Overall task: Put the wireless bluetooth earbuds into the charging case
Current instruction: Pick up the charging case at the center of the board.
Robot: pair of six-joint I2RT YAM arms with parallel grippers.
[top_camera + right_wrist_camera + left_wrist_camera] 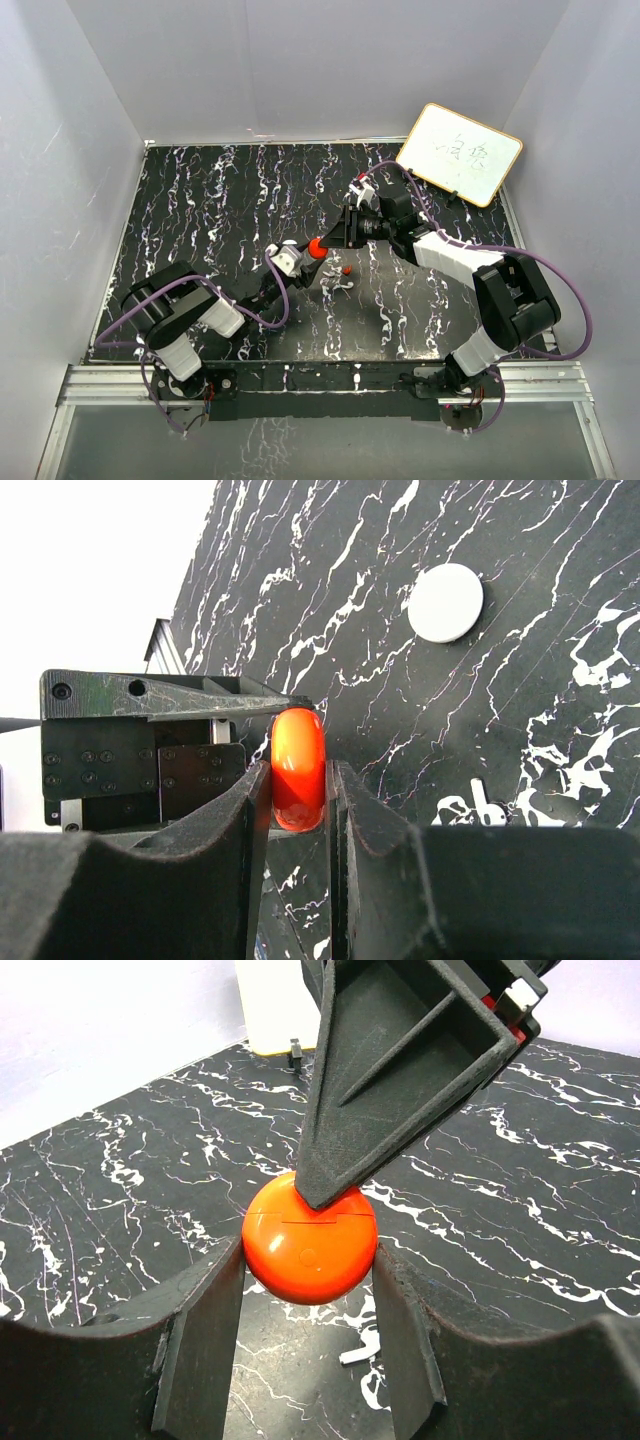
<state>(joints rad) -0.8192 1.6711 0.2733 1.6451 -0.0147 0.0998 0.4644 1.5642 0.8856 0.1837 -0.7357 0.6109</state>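
Two grippers clamp the charging case (316, 247), apparently clear of the table (200, 220): the left gripper (308, 1270) spans its round width from the left, the right gripper (298, 780) pinches its thin thickness from the right, and one earbud (347, 270) lies just near-right of the case, with open room around it.

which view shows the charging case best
Left wrist: the charging case sits close and central, its round face and seam line plain. Right wrist shows it only edge-on, a narrow red sliver; top external shows a tiny red spot.
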